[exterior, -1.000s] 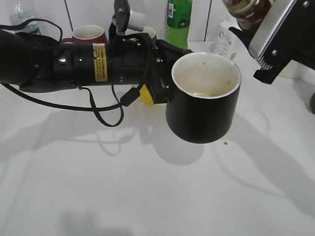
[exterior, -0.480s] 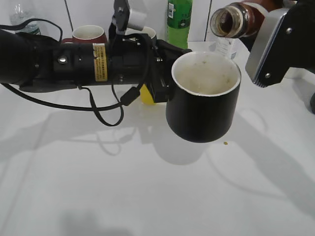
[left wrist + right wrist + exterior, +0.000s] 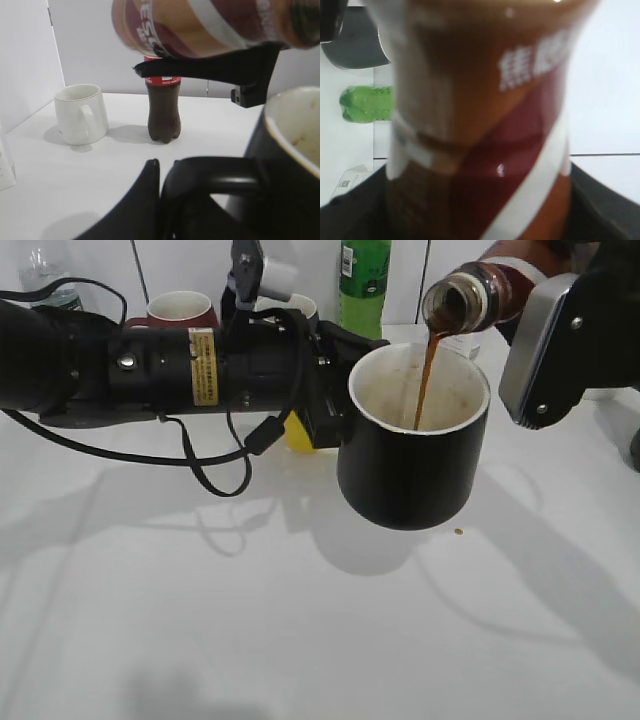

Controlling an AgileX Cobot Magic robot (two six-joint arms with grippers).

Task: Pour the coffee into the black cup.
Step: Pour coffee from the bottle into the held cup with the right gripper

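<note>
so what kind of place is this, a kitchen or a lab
Most likely a lab test bench, not a kitchen: a bare white table against plain white panels, with drink props set out, namely a white mug, a cola bottle and a green bottle.

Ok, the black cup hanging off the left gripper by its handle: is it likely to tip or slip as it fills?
Probably tip-prone: the black cup hangs clear of the table, held only by its handle in the left gripper, so its weight sits off to one side. Its matte surface doesn't suggest a slippery grip. It should get heavier as the coffee streams in from the bottle.
</note>
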